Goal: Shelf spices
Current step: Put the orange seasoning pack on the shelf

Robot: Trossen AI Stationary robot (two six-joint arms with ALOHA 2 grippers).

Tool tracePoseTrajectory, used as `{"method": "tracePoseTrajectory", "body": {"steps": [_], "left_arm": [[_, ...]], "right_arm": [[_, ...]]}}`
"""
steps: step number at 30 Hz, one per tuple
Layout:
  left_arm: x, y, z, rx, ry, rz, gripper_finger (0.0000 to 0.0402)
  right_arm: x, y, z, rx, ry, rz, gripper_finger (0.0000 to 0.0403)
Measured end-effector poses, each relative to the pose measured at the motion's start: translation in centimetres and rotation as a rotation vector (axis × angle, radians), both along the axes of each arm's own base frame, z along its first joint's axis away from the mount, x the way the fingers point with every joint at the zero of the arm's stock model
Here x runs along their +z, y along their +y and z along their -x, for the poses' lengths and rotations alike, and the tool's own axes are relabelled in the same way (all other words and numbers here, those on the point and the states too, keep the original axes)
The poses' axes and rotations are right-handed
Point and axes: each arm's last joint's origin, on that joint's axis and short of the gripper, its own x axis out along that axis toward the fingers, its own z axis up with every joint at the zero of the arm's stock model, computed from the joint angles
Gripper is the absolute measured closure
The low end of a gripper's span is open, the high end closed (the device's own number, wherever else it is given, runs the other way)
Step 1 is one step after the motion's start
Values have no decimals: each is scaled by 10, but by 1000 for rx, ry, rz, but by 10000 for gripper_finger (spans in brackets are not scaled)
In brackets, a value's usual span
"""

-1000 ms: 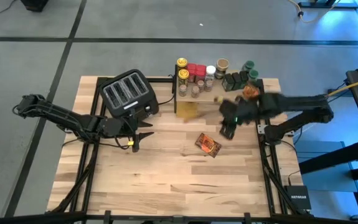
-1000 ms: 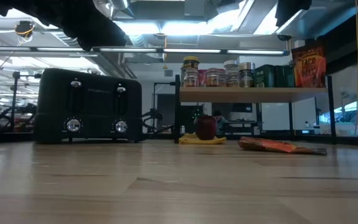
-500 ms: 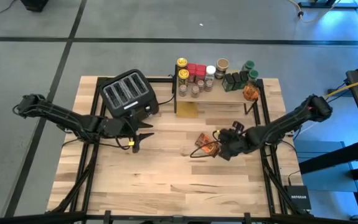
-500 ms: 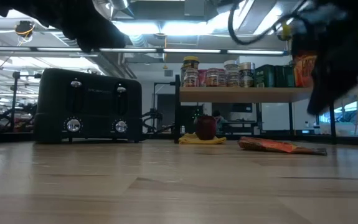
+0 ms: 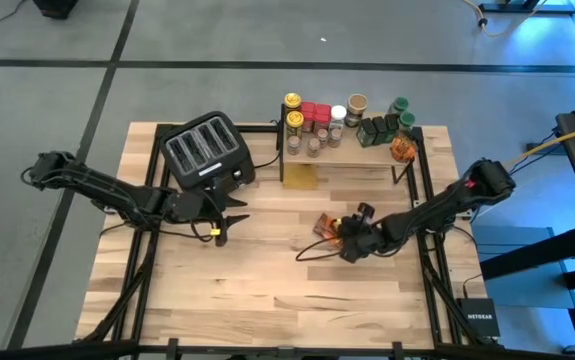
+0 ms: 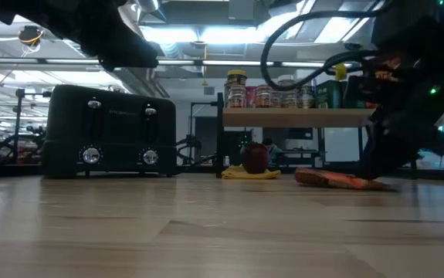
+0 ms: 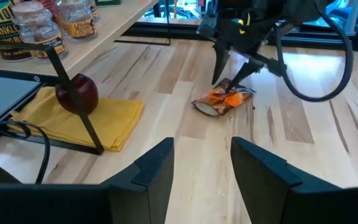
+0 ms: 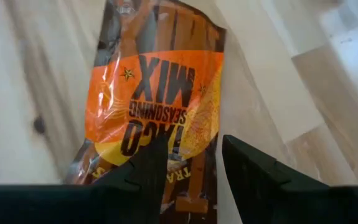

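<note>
An orange-brown foil packet (image 5: pixel 327 226) (image 8: pixel 160 93) lies flat on the tabletop in front of the shelf (image 5: pixel 352 155). My right gripper (image 5: pixel 346 243) (image 7: pixel 225 82) is open and slants down over the packet's near-right end, with the packet showing between its fingers. Jars and tins of spices (image 5: pixel 317 120) stand on the shelf's plank, and another packet (image 5: pixel 400 148) sits at its right end. My left gripper (image 5: pixel 229 215) (image 7: pixel 200 168) hovers open and empty in front of the toaster (image 5: pixel 207 150). My right gripper comes at the packet's end (image 7: pixel 228 93) slanting down from the table's right, with its fingers open. I cannot tell whether the fingertips touch the foil. The packet lies flat on the table.
A red apple (image 7: pixel 76 93) rests on a yellow cloth (image 5: pixel 300 176) under the shelf's left end. The shelf's thin black legs (image 7: pixel 73 93) stand by it. Bare tabletop (image 5: pixel 267 280) stretches along the near side.
My right gripper has come down from high in front of the shelf, toward the near left, to the packet on the table, tipping more steeply downward. Its fingers stay open. The packet has stayed in place.
</note>
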Motion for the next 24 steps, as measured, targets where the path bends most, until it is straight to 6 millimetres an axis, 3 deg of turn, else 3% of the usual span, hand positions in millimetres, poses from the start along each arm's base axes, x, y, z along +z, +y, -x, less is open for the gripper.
{"method": "tracePoseTrajectory", "body": {"steps": [6, 15, 24], "left_arm": [[0, 0, 0, -2, 2, -5, 249], [0, -1, 0, -40, 1, 42, 249], [0, -2, 0, -52, 1, 23, 249]], "right_arm": [[-11, 2, -6, -30, -11, 10, 242], [-12, 8, -21, 9, -150, -37, 242], [-25, 13, -38, 43, -256, 19, 242]]}}
